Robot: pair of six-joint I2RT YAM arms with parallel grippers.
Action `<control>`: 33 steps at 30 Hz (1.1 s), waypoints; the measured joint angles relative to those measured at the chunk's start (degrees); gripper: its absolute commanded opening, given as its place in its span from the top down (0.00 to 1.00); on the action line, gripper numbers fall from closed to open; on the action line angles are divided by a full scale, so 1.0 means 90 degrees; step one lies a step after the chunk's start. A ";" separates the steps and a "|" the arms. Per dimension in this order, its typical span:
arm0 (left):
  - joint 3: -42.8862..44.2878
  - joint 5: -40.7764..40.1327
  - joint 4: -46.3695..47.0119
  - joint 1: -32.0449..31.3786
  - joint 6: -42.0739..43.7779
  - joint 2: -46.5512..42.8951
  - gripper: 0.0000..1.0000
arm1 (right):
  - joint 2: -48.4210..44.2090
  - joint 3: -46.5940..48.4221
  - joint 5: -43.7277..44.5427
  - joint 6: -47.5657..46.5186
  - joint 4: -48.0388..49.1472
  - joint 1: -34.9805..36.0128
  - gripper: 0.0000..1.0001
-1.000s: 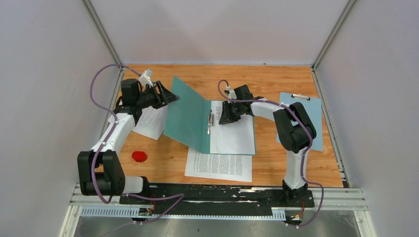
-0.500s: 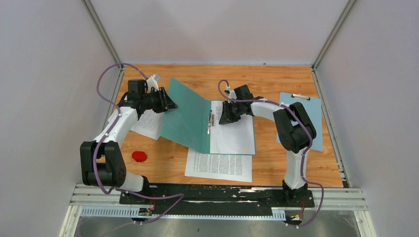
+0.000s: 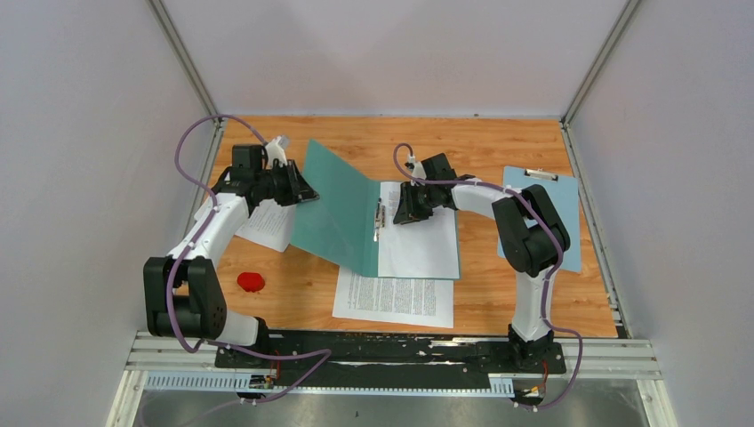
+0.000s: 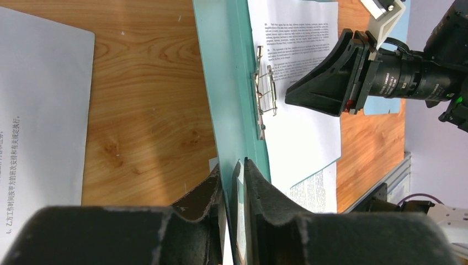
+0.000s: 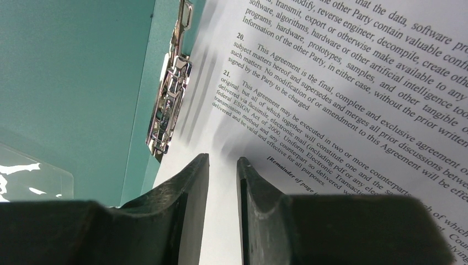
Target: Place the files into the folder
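Note:
The teal folder (image 3: 333, 209) lies open, its left cover raised at a slant. My left gripper (image 3: 302, 189) is shut on that cover's outer edge; in the left wrist view the teal card (image 4: 223, 66) runs between my left gripper's (image 4: 233, 165) fingers. One of the files (image 3: 422, 236) lies on the folder's right half beside the metal fastener (image 5: 171, 105). My right gripper (image 3: 400, 212) rests on this printed sheet (image 5: 342, 88) near the spine; my right gripper (image 5: 222, 160) stands narrowly open with nothing between its fingers. Two more files lie on the table: one in front (image 3: 394, 298), one at the left (image 3: 271, 222).
A light blue clipboard (image 3: 569, 222) lies at the right, partly under the right arm. A small red object (image 3: 251, 282) sits on the wood at the front left. Grey walls close in the table on three sides.
My left gripper has shifted a little toward the front and closed on the raised cover's edge. The cover stays lifted. The right arm has not moved.

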 measured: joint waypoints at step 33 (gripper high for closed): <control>-0.0005 -0.0396 -0.0471 -0.0104 0.0345 -0.0313 1.00 | 0.1282 0.2511 -0.0634 -0.0663 -0.1093 0.0000 0.54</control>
